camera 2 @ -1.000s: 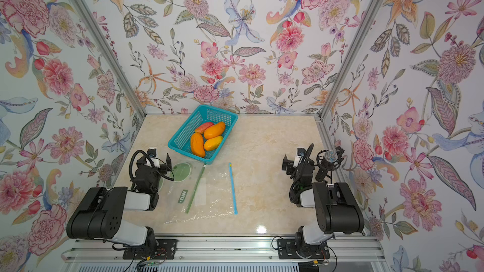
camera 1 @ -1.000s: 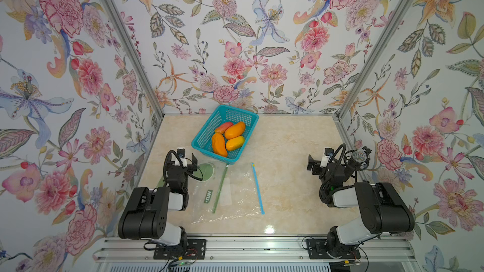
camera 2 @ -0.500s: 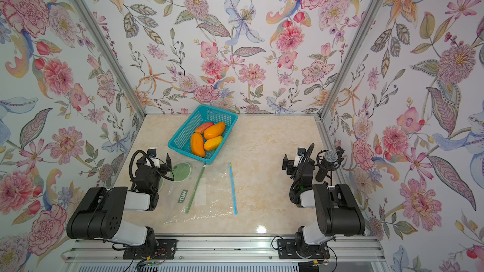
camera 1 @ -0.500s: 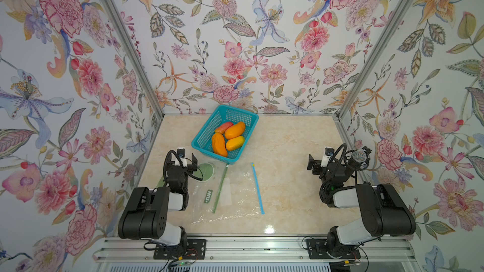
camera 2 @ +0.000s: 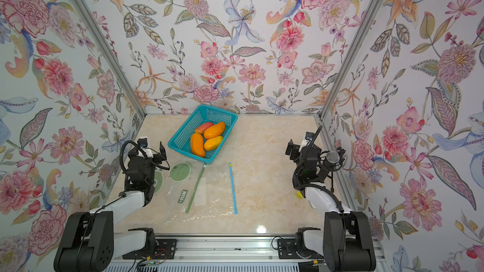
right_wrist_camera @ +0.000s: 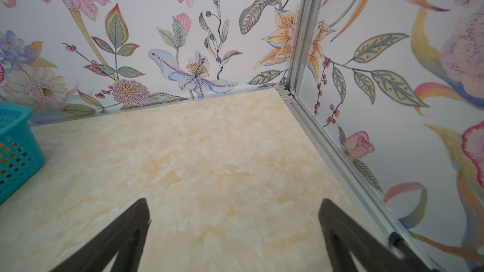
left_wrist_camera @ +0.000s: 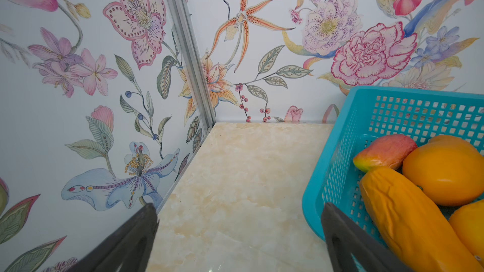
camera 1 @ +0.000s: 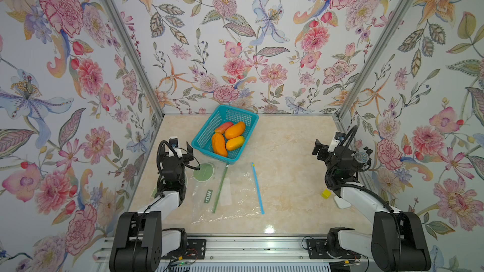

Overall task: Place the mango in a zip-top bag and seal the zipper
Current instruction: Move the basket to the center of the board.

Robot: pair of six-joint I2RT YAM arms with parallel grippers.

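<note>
Plainly, the left gripper (left_wrist_camera: 239, 209) (the nearer one) is gaping wide just left of the basket (camera 1: 207, 129) at mid-frame, where the mangoes (camera 1: 219, 144) are lying; the right gripper (right_wrist_camera: 234, 205) is standing wide too, empty.

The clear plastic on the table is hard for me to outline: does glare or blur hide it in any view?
Both top views: sharp, the plastic faint against the table, one glare spot near the front edge, just off it. Wrist views: plastic just in frame at the left one's bottom edge, out of frame in the right, fingers slightly soft.
</note>
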